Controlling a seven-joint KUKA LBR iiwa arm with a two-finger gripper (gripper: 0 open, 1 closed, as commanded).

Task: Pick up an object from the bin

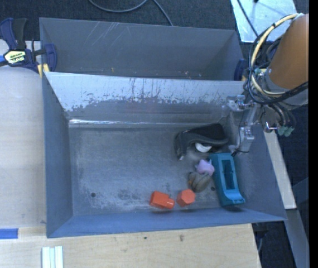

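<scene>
My gripper (pixel 246 137) hangs at the bin's right wall, just right of a black curved thing (pixel 201 137) that lies on the floor with a small white piece (pixel 203 147) under it. Directly below the gripper lies a blue oblong tool (pixel 227 180), pointing toward the front wall. Left of the blue tool rest a small purple thing (pixel 205 166) and a brownish lump (pixel 198 181). Nothing shows held in the gripper.
An orange block (pixel 162 200) and a rounder orange piece (pixel 186 197) sit by the front wall. The bin's left half holds bare floor. The arm with its cables and orange cover stands over the right rim.
</scene>
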